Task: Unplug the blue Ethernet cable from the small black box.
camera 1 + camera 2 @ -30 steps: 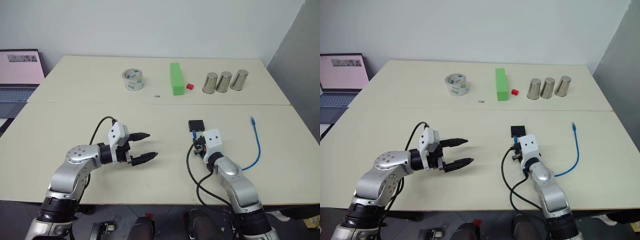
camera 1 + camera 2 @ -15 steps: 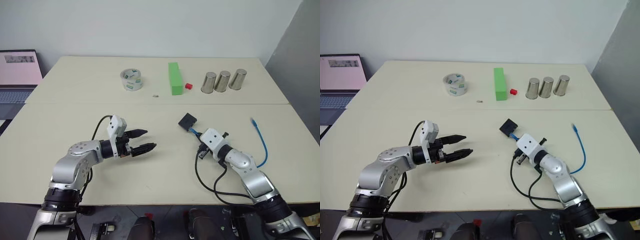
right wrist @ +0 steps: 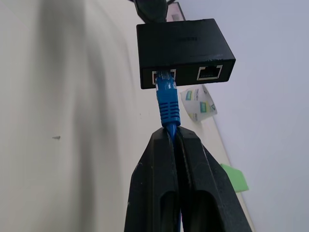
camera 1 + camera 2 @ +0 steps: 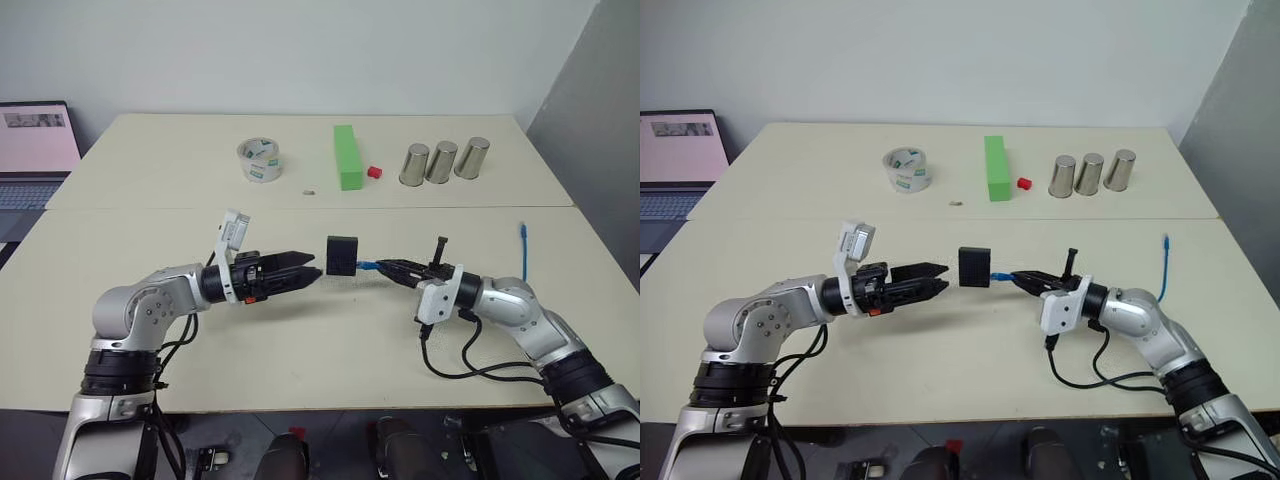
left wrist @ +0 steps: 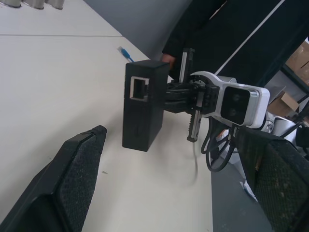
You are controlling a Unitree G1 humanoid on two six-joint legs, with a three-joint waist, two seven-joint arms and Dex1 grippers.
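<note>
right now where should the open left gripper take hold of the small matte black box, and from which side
Probably across the flat broad faces of the small matte-black box, coming from the robot's left, the end away from the plug. The right gripper is shut on the thin blue Ethernet cable just behind that plug, holding the box off the table, and the open left gripper already faces its free end.

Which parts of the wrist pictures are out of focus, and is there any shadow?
Left wrist view: the near fingers are soft, while the box is sharp. Right wrist view: the box and the plug of the cable are sharp; a soft grey shadow lies on the table.
</note>
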